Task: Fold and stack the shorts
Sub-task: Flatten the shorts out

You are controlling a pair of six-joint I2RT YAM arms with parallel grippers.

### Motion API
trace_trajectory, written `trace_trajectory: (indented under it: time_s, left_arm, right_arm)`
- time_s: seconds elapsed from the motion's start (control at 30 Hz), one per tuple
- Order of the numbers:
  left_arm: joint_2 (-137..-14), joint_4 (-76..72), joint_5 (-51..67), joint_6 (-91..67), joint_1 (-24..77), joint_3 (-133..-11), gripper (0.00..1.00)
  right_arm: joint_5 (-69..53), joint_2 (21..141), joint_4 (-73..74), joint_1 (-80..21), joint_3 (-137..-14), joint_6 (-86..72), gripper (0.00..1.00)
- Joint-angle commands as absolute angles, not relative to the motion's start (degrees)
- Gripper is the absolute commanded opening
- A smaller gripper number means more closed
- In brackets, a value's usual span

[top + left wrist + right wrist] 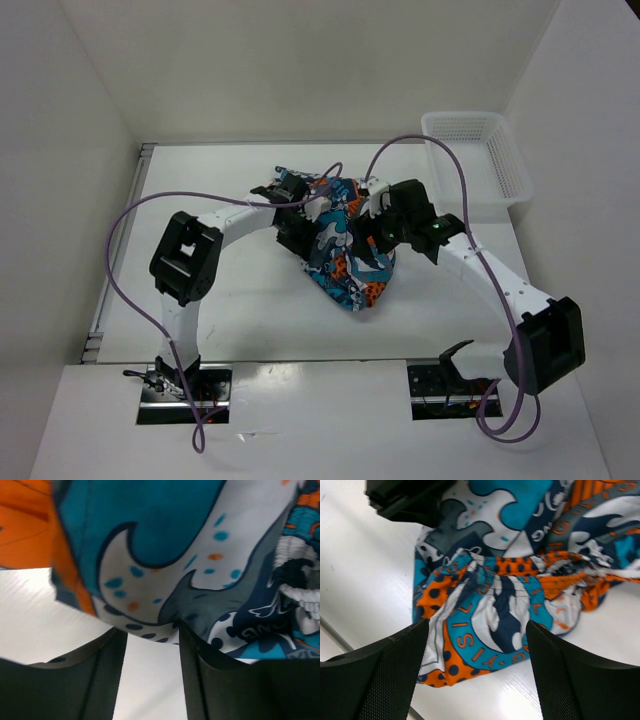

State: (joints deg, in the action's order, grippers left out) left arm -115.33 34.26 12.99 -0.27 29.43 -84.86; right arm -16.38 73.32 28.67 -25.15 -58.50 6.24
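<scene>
Parted right pincer (476,624) before crumpled, bright-printed shorts (492,592).

The shorts (345,245) lie mid-surface (230,310), between the left tool (150,632) and right tool (477,625); a basket (462,117) sits at the far right corner.

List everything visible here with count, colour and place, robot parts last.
shorts: one, blue-orange-white print, bunched mid-table
basket: one, white mesh, table's far right corner
table: one, white, beneath everything
cables: two, purple, looping off the arms
left arm: one, white and black, left of shorts
right arm: one, white and black, right of shorts
left claw: one, black, at shorts' edge, grip unclear
right claw: one, black, open over shorts
</scene>
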Motion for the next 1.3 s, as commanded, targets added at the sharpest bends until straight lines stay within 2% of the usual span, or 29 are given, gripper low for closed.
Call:
trace_trajectory:
  time_s: [0.0, 0.1, 0.13, 0.17, 0.27, 0.47, 0.6, 0.67, 0.73, 0.77, 0.87, 1.03, 1.1, 1.17, 1.2, 1.27]
  left_arm:
    - [-116.1, 32.4, 19.6, 0.0, 29.5, -86.7, 0.52]
    - [-116.6, 32.4, 22.6, 0.0, 29.5, -87.9, 0.31]
    - [-116.6, 32.4, 22.6, 0.0, 29.5, -87.9, 0.22]
    - [-116.6, 32.4, 23.1, 0.0, 29.5, -87.9, 0.08]
    - [-115.1, 32.4, 24.6, 0.0, 28.3, -87.9, 0.01]
    - [-110.1, 34.5, 24.6, 0.0, 27.1, -86.1, 0.00]
    - [-108.1, 35.0, 25.1, 0.0, 27.1, -85.6, 0.00]
    - [-107.5, 35.0, 23.8, 0.0, 27.1, -85.0, 0.00]
    - [-106.4, 34.4, 23.3, 0.0, 27.1, -83.9, 0.00]
    - [-105.8, 34.4, 23.3, 0.0, 27.1, -83.9, 0.00]
    - [-104.3, 34.4, 22.7, 0.0, 27.1, -82.4, 0.00]
    - [-98.7, 40.3, 15.4, 0.0, 21.5, -81.9, 0.00]
    - [-93.5, 45.1, 8.6, 0.0, 15.8, -81.9, 0.00]
    - [-87.6, 49.9, 1.6, 0.0, 12.1, -81.0, 0.00]
    - [-85.2, 51.6, 0.0, 0.0, 12.0, -79.6, 0.00]
    - [-78.9, 58.7, -1.8, 0.0, 13.7, -73.8, 0.00]
  right_arm:
    - [-17.6, 75.4, 24.6, -27.9, -58.5, 6.3, 0.85]
    - [-16.4, 77.2, 22.9, -30.0, -56.7, 4.5, 0.86]
    - [-15.9, 77.8, 21.7, -30.0, -56.2, 3.7, 0.86]
    - [-15.9, 77.8, 21.0, -30.0, -55.0, 3.0, 0.86]
    - [-14.2, 79.1, 17.9, -30.0, -53.3, 0.4, 0.86]
    - [-15.7, 82.7, 13.9, -30.0, -52.6, -5.4, 0.83]
    - [-17.0, 85.7, 12.3, -33.5, -54.8, -5.4, 0.76]
    - [-17.8, 87.0, 11.5, -34.9, -54.8, -7.0, 0.68]
    - [-17.8, 87.0, 10.4, -34.9, -52.9, -8.7, 0.54]
    - [-17.8, 87.0, 9.8, -34.9, -52.2, -8.7, 0.37]
    - [-12.9, 86.5, 9.8, -34.9, -51.0, -9.3, 0.01]
    - [-10.5, 80.7, 21.7, -32.7, -60.1, 3.5, 0.00]
    - [-14.3, 76.8, 30.6, -24.3, -62.8, 9.2, 0.00]
    - [-15.3, 74.1, 38.0, -20.0, -62.8, 18.2, 0.00]
    - [-12.8, 70.4, 41.4, -20.0, -60.6, 27.9, 0.00]
    - [-11.9, 66.8, 49.7, -20.0, -57.7, 33.9, 0.00]
